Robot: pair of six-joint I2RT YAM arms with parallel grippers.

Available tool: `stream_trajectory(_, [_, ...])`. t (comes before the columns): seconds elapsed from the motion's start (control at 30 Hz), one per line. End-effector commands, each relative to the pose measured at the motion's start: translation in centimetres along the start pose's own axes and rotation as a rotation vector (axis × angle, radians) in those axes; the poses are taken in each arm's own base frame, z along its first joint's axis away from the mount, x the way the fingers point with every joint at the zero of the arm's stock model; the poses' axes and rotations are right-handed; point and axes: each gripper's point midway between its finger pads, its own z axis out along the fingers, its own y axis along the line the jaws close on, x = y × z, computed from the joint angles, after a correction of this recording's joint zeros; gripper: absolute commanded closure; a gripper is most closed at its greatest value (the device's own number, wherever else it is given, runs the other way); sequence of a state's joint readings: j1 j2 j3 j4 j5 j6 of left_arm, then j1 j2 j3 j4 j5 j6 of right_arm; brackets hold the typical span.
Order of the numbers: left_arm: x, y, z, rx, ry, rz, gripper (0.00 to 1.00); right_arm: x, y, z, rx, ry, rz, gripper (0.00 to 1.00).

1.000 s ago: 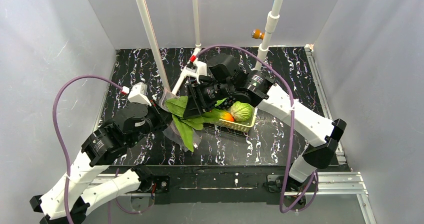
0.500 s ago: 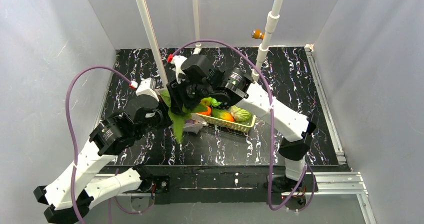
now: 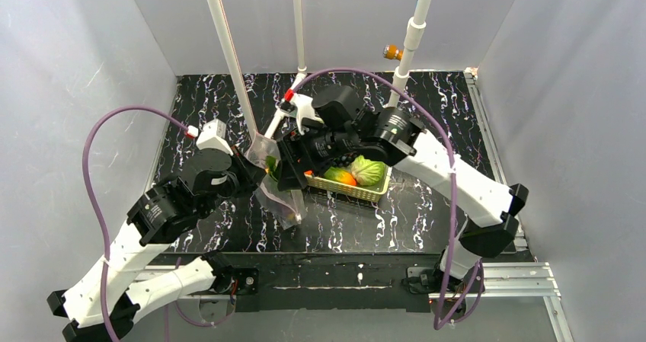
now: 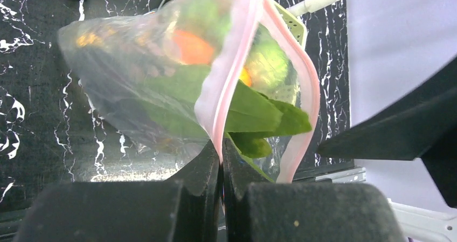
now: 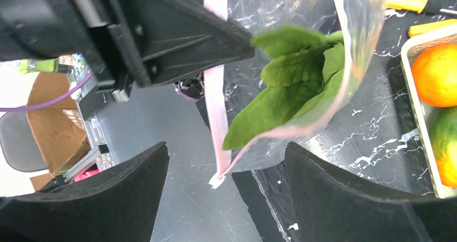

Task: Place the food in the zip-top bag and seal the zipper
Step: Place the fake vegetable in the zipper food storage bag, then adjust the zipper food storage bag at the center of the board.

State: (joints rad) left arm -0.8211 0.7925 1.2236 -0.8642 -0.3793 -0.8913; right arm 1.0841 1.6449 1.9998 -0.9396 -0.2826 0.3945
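Note:
The clear zip-top bag (image 3: 279, 199) hangs open between the grippers. My left gripper (image 4: 221, 151) is shut on its pinkish zipper (image 4: 230, 80) strip and holds the mouth up; it also shows in the top view (image 3: 251, 176). The green leaves (image 4: 245, 111) lie inside the bag, with their tips poking out at the mouth (image 5: 280, 94). My right gripper (image 5: 225, 158) is open and empty, its jaws on either side of the bag's mouth corner (image 3: 292, 176). The pale-green cabbage (image 3: 369, 170) sits in the slotted basket (image 3: 364, 193). The eggplant is hidden.
An orange fruit (image 5: 437, 72) and a green item (image 3: 334, 174) lie in the basket beside the cabbage. White poles (image 3: 228, 52) stand behind the bag. A yellow-handled tool (image 5: 401, 2) lies on the black marbled table (image 3: 426, 106) past the basket.
The leaves, held outside the bag before, now sit inside it. My right gripper has let them go. The left gripper still holds the bag.

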Motion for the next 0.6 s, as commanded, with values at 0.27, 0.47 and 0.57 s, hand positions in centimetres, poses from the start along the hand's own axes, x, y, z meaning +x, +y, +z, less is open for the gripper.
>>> stream_trajectory(0.27, [-1.1, -0.1, -0.2, 0.017, -0.071, -0.091, 1.00, 0.9, -0.6, -0.5, 0.094, -0.025, 0.005, 0.43])
stream_trajectory(0.47, [-1.5, -1.0, -0.7, 0.061, -0.078, -0.104, 1.00, 2.4, -2.2, 0.6, 0.196, -0.036, -0.003, 0.62])
stream_trajectory(0.57, [-1.3, -1.0, -0.9, 0.070, -0.069, -0.112, 1.00, 2.8, -2.7, 0.9, 0.220, -0.065, -0.024, 0.63])
